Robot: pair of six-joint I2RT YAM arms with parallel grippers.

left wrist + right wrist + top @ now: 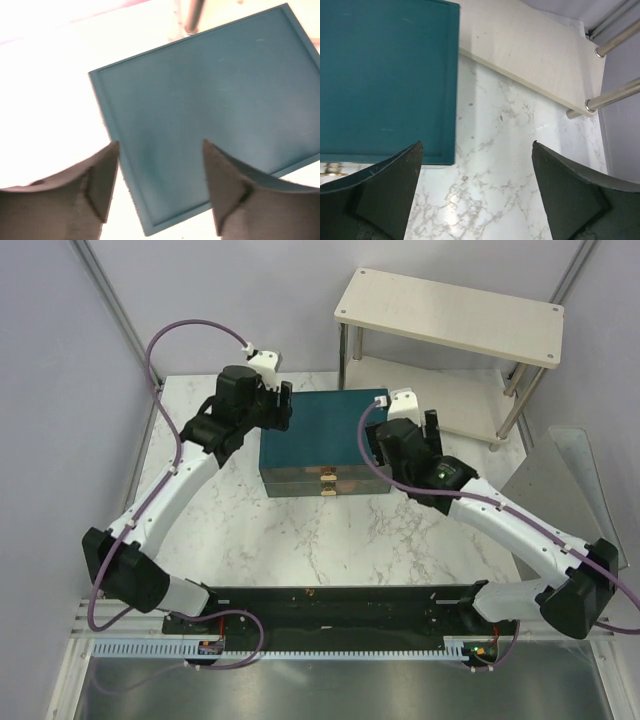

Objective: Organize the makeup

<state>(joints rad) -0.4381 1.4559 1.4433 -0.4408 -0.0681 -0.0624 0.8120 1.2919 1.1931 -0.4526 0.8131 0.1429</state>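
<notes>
Going near to far in the top view: both arm bases sit at 6 o'clock, then there's a stretch of marble table [300,550], then the teal box [320,435] around the middle, a bit toward 12. Its gold handles [328,485] face 6 o'clock. The two-tier shelf [450,315] is off at 1 o'clock, behind the box.

The left gripper [278,408] hangs over the box's 10 o'clock corner, and the right gripper [405,435] is at its 3 o'clock edge.

Only the top view gets you both arms and the whole layout at once. The wrist cams add close-up detail.

Left wrist: the left gripper [160,142] has its fingers spread apart with nothing between them, looking down on the box [210,90]. The lid is plain flat teal with a thin raised border, and a metal shelf leg [192,15] pokes in at 12. The table here is totally blown out white.

Right wrist: the right gripper [476,143] is also wide apart and holding nothing. The box [385,75] fills the 10 o'clock part, and one gold handle [332,170] just peeks out past the finger at 8. Between the fingers is bare marble [495,190]. Further out, the shelf's low board [530,50] runs across toward 1 o'clock, with chrome legs [615,95] at 3.

As for the makeup, I can't tell where it is. No view shows any tube, compact or pad, so there's nothing to say about its look. The box looks shut from above.
</notes>
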